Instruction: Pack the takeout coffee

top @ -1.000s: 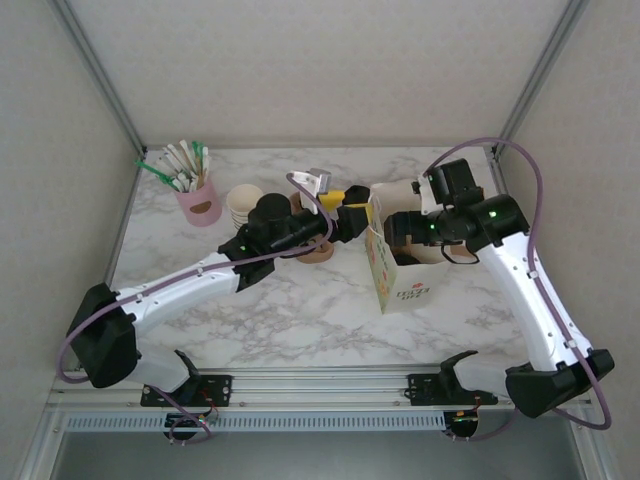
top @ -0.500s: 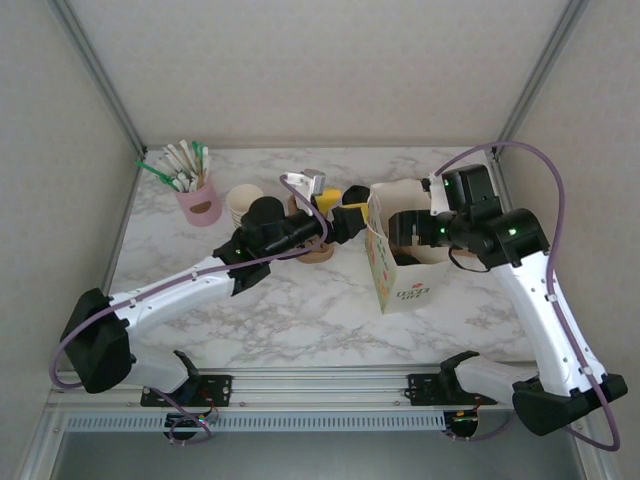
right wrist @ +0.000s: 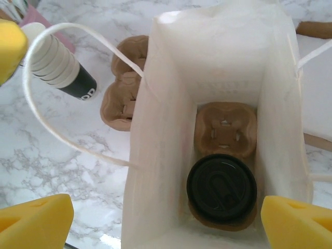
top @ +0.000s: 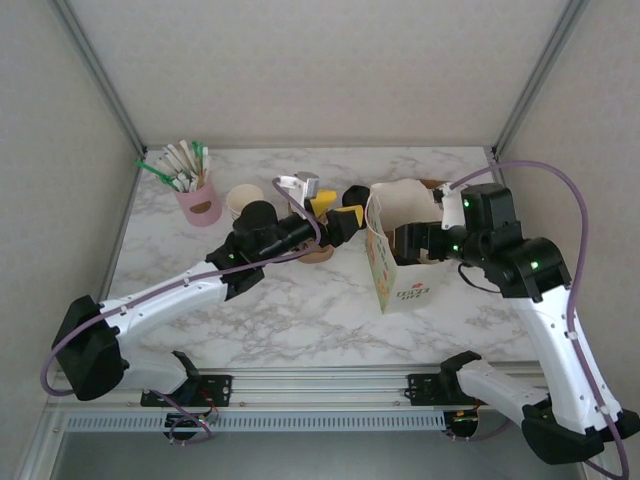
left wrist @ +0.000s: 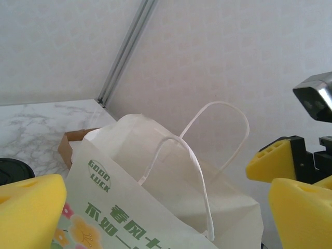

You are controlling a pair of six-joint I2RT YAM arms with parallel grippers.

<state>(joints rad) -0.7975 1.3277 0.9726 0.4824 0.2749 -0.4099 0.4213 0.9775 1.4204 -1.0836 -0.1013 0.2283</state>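
White marbled tabletop, pale textured walls, grey metal corner posts

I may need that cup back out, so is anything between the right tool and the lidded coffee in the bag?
Nothing visible does. The right tool hangs open over the paper bag, with the takeout coffee in plain sight below, in its cardboard carrier. The handle loops off to one side.
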